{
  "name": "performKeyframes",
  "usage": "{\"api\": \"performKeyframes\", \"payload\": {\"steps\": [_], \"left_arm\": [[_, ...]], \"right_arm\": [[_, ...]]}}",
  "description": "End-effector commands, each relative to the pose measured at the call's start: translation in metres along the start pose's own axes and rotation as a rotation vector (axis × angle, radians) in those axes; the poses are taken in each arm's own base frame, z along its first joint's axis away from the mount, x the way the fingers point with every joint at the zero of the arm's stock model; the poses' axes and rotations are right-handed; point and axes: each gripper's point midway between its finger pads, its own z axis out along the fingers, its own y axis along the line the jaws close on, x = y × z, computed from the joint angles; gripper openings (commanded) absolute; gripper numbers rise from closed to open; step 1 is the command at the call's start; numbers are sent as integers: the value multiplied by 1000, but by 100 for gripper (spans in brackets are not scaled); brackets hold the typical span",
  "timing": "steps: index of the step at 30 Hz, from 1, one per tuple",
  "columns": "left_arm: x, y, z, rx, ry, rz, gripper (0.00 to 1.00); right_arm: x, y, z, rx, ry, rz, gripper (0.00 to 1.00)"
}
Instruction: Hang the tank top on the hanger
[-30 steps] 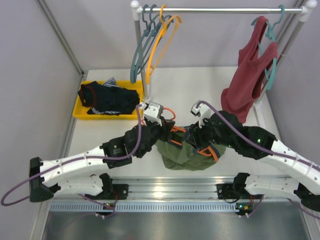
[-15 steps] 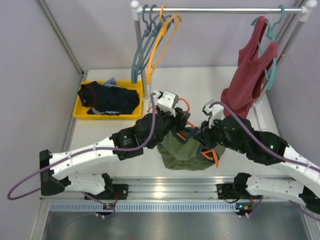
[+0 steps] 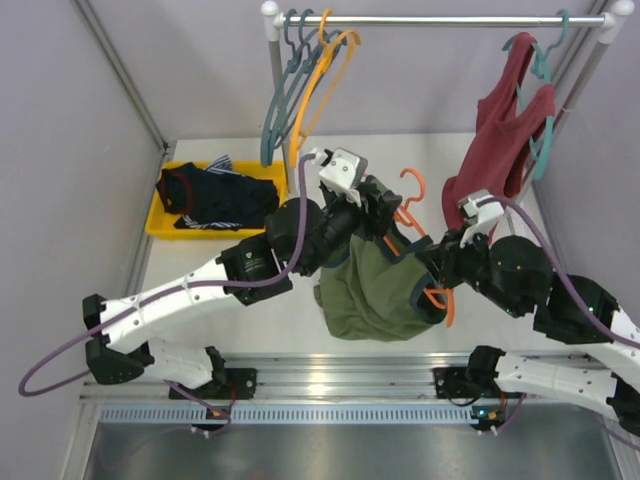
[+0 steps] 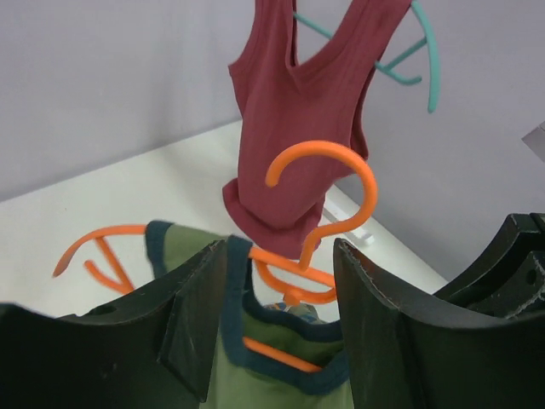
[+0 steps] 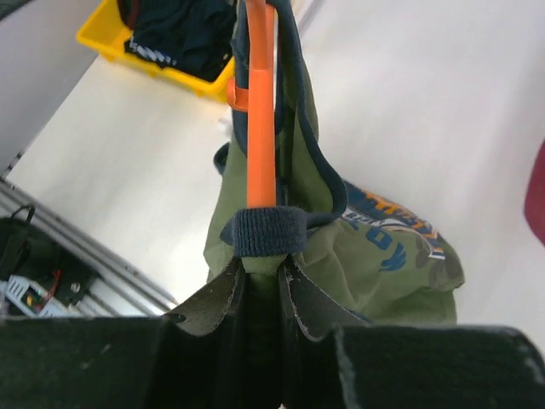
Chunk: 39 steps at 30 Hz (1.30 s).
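Tray (image 3: 160, 228) of yellow plastic sits by the far-left corner of the table (image 3: 430, 150), holding a dark navy striped garment (image 3: 225, 200). Behind it, at the far edge, teal hangers (image 3: 275, 110) and a yellow-orange hanger (image 3: 320, 85) hang from the left end of a rack (image 3: 440, 19).

The left arm reaches from the near-left corner diagonally up over the table's middle, forearm raised. The left gripper (image 4: 279, 281) has its jaws wide apart; the neck of the hanger (image 5: 260, 128) and the navy-trimmed neckline of the tank top (image 3: 375, 295) lie in the gap between them.

The tank top hangs over the middle of the table, draped on the hanger, its lower folds bunched toward the near edge.

The right arm rises from the near-right corner and bends inward. The right gripper (image 5: 260, 277) is pinched narrow partway along the hanger's arm, a navy strap looped around the bar just above the fingertips.

At the rack's right end hangs a dark red tank top (image 3: 495, 170).
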Motion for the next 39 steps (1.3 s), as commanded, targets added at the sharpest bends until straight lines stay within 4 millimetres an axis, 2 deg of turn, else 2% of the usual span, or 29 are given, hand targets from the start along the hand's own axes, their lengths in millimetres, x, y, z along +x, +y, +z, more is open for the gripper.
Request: {"api": "performKeyframes", "payload": {"steps": [1,2,3,5,6,7,8,11,12,13,15,17,19,21,22,24,25,28,35,39], "left_arm": [[-74,7,-23,-4,-162,-26,58],[-78,9,-25,-6,-171,-29,58],[-89,11,-32,-6,-192,-33,58],[-97,15,-39,-14,-204,-32,58],[-104,15,-42,-14,-216,-36,58],[-111,18,-48,-18,-230,-42,58],[-112,19,-51,-20,-229,-40,58],[-122,24,-62,-21,-247,-54,58],[-123,24,-64,-21,-247,-54,58],[-126,27,-68,-27,-254,-62,58],[-126,30,-72,-31,-249,-61,58],[-127,33,-75,-39,-249,-62,58],[-127,34,-79,-39,-249,-64,58],[-128,37,-84,-40,-250,-63,58],[-128,37,-84,-39,-249,-62,58],[-129,38,-89,-36,-250,-61,58],[-127,38,-89,-32,-241,-58,58],[-118,39,-90,-31,-226,-72,58],[-52,40,-78,-33,-98,-98,58],[-34,41,-80,-31,-68,-115,58]], "right_arm": [[-62,-12,-20,84,-184,72,0],[-81,-15,-28,106,-228,83,0],[-90,-16,-30,122,-241,75,0],[-102,-21,-25,194,-230,19,0],[-124,-21,-36,204,-270,27,0],[-128,-19,-24,239,-241,-22,0],[-145,-22,-32,259,-270,-18,0],[-160,-20,-21,291,-258,-65,0],[-176,-18,-28,283,-290,-46,0],[-180,-19,-20,303,-280,-54,0],[-193,-18,-23,291,-293,-44,0],[-195,-19,-12,291,-271,-44,0],[-202,-28,-10,316,-274,-25,0],[-206,-28,-9,281,-271,-7,0],[-209,-37,-8,305,-272,4,0],[-216,-38,-11,283,-283,16,0],[-216,-45,-10,305,-275,21,0],[-215,-48,-7,292,-257,33,0],[-204,-71,-6,331,-233,69,0],[-205,-84,-6,357,-233,70,0]]}}
